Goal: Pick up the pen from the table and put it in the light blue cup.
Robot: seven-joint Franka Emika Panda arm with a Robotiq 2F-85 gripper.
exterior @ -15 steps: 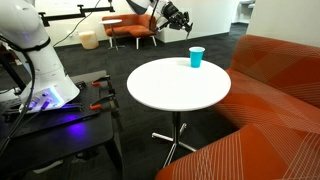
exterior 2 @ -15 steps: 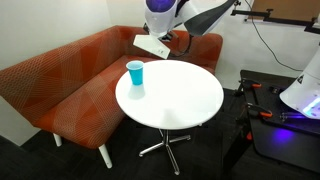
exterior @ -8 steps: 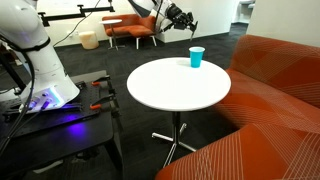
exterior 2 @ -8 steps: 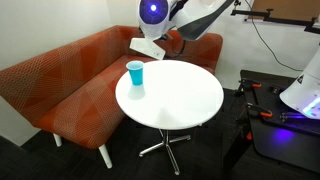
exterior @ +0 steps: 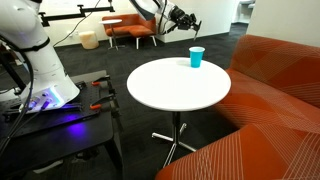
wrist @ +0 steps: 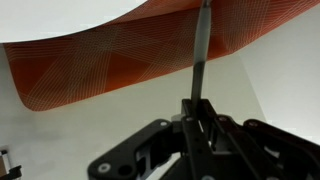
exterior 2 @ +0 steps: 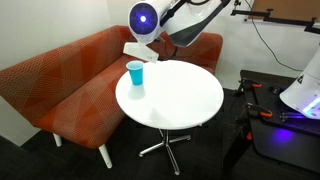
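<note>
The light blue cup [exterior: 196, 58] stands upright near the far edge of the round white table [exterior: 170, 90]; it also shows in an exterior view [exterior 2: 135, 73] at the table's edge by the sofa. My gripper [exterior: 187, 20] hangs in the air above and beside the cup, also seen in an exterior view [exterior 2: 150, 42]. In the wrist view the gripper [wrist: 200, 110] is shut on the pen [wrist: 201, 50], a thin dark stick that juts out from between the fingers. The cup is out of the wrist view.
An orange patterned sofa [exterior 2: 70, 80] wraps round the table's far side [exterior: 280, 90]. A dark low bench with red-handled tools [exterior: 60, 115] and the robot base stands beside the table. Orange chairs [exterior: 130, 30] stand at the back of the room.
My gripper with the pen has moved sideways toward the cup; the wrist's blue light has swung left in the sofa-side exterior view. The cup has not moved.
</note>
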